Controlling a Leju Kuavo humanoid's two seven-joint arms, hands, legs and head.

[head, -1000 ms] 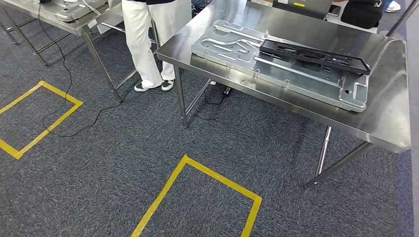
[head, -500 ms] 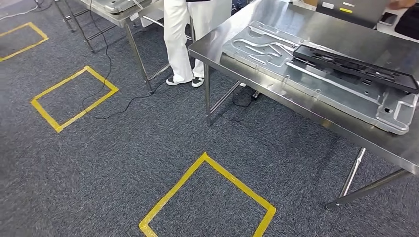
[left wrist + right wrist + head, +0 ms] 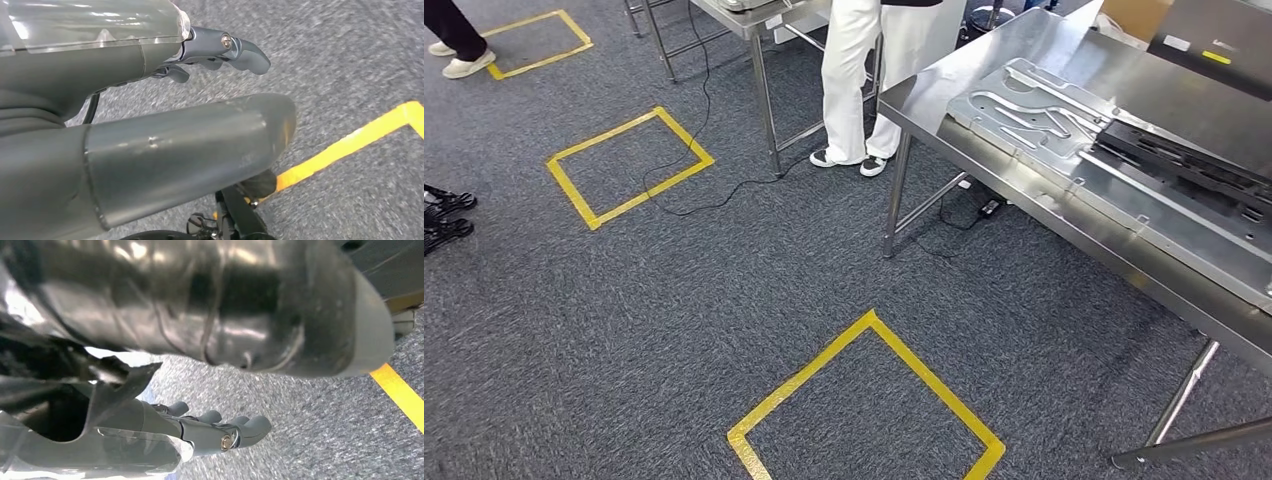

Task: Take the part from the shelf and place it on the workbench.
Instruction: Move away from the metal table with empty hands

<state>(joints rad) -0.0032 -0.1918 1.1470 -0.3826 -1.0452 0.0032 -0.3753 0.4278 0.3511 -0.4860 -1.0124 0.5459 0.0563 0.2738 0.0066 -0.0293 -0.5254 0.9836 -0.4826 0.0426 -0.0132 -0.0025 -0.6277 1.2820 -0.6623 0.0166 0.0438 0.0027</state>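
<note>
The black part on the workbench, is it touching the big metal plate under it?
Touching. The head view shows the black part lying directly on the metal plate, no gap between them.

Shiny steel workbench (image 3: 984,95); rough grey carpet (image 3: 724,290)

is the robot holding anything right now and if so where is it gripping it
Nothing is held. The left hand and right hand both hang above the carpet with nothing between thumb and fingers.
</note>
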